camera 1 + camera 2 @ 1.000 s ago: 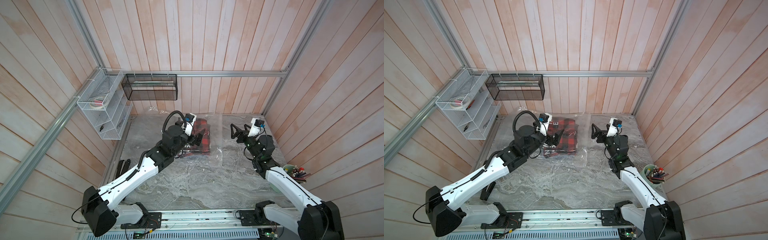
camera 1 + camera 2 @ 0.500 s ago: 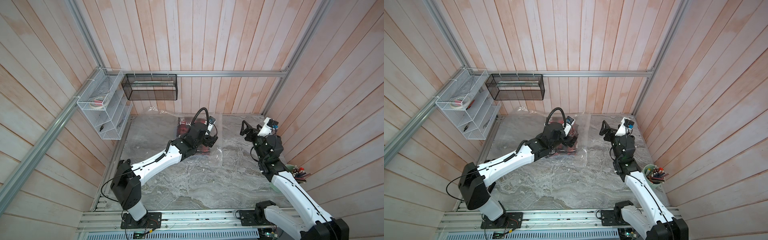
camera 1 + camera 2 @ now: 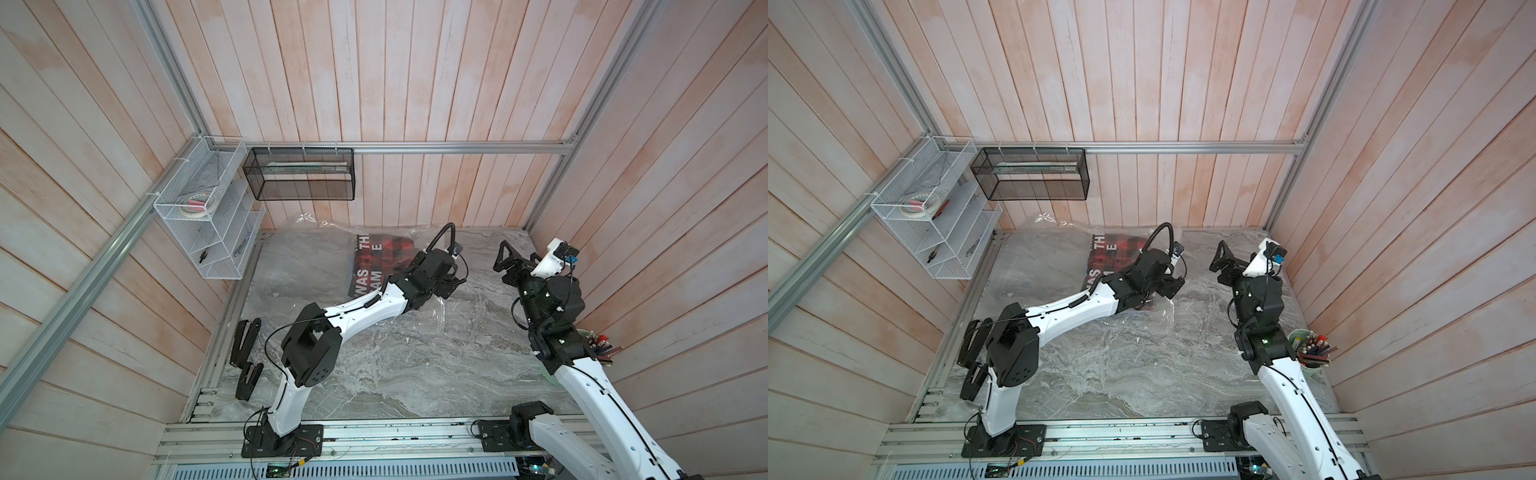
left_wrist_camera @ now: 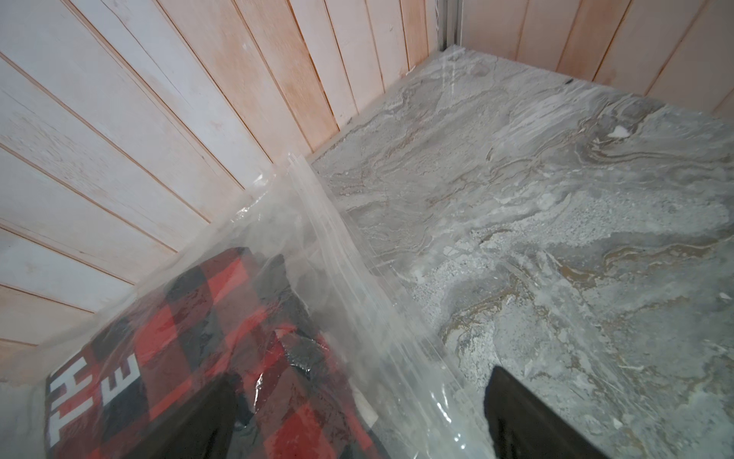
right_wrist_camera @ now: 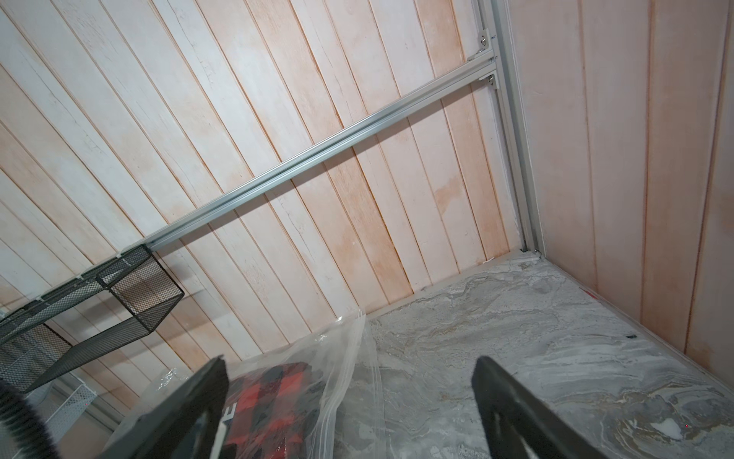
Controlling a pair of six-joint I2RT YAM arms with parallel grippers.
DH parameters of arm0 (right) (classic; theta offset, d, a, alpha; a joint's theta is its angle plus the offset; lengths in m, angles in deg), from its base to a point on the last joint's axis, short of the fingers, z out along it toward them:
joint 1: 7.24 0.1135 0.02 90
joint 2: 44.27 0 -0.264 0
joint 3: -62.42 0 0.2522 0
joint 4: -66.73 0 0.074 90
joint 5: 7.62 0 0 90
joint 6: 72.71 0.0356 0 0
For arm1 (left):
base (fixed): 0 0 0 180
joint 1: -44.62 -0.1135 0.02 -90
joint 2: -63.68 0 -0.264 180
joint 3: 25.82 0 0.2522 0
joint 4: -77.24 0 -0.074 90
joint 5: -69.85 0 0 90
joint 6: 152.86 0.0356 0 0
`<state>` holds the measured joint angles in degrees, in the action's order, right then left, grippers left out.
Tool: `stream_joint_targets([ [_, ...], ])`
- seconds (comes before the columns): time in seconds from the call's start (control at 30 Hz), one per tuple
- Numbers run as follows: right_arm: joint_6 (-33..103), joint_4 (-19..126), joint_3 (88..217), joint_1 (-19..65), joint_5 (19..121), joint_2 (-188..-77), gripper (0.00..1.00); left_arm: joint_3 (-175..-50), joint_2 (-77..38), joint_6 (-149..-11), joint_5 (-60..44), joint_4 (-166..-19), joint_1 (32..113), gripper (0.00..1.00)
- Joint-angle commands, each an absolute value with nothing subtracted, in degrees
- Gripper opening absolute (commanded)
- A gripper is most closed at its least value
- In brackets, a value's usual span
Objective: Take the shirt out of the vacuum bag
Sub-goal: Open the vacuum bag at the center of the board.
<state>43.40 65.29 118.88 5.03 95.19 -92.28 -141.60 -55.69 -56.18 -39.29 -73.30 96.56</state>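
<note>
- Top views both show the grey marbled tabletop (image 3: 374,365) boxed in by pale wood-plank walls, with the two arms reaching in from the near rail.
- Vacuum bag (image 4: 349,254): clear, crinkled plastic lying flat at the back of the table, its far end pushed up against the back wall. Its ribbed zip strip runs along the side that faces the right arm.
- Shirt (image 3: 382,253): folded red and black plaid with white letters, inside the bag and seen through the plastic, towards the back wall.
- Left arm: stretched low and diagonally over the near part of the bag, hiding some of the shirt in both top views.
- Left gripper (image 4: 359,375): jaws spread wide and holding nothing. In the left wrist view one finger sits over the shirt and plastic and the other over bare marble, so the zip edge lies between them. I cannot tell whether either finger touches the bag.
- Right gripper (image 5: 349,363): jaws also spread wide and empty, raised above bare table near the back right corner, apart from the bag's edge.
- White wire shelf (image 3: 208,216) hangs on the left wall, and a black mesh basket (image 3: 299,174) on the back rail.
- Cup of pencils (image 3: 1308,349) stands by the right wall.
- Black tools (image 3: 245,345) lie at the table's left edge.
</note>
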Motion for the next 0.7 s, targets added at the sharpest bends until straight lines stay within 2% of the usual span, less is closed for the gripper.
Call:
stream_joint_targets([
  [0.0,44.2,63.7,120.5,4.8,95.0,-91.1,0.98,-146.8,-59.6,-56.3,-42.0,-69.1,96.8,1.00],
  [0.23,44.4,63.6,120.6,4.8,94.2,-89.9,0.98,-156.3,-68.3,-57.1,-46.1,-63.3,97.8,1.00],
  [0.67,44.6,64.2,120.7,4.8,92.4,-88.8,0.98,-158.4,-73.9,-57.1,-52.1,-61.0,97.7,1.00],
])
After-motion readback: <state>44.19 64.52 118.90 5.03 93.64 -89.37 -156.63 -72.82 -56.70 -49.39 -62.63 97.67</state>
